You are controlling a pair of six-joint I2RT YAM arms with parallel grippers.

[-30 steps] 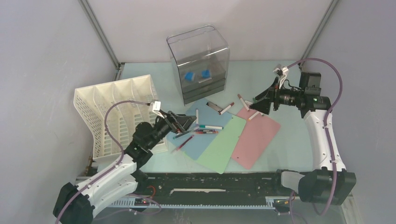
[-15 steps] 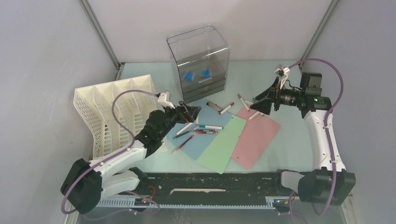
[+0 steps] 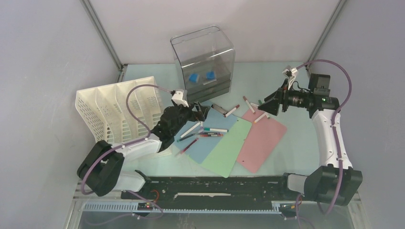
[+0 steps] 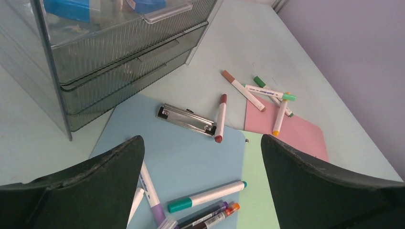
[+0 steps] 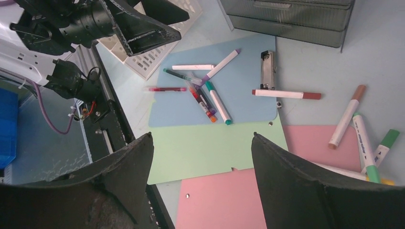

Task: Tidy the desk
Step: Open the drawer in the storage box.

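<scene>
While both arms hang over the clutter, the top view shows the large pale mint-green desk [image 3: 305, 90] spread beneath everything. It carries a clear plastic drawer box [image 3: 203, 57] at the back and a white slotted plastic file rack [image 3: 114, 114] on the left. The left gripper [image 3: 203, 112] and right gripper [image 3: 265, 106] both stand spread and empty.

From the left wrist, the wide jaws frame a blue plastic clipboard [image 4: 191, 157] with its silver metal clip [image 4: 185, 118] and a red-capped white marker [image 4: 220, 117]. Coming straight down could strike the clip, or send the round marker rolling.

From the right wrist, parted jaws hover over a pale green sheet [image 5: 215, 143], with a loose heap of coloured markers [image 5: 205, 100] beyond. Closing there would pinch only air. Dragging any sheet would likely spill whatever lies on it.
</scene>
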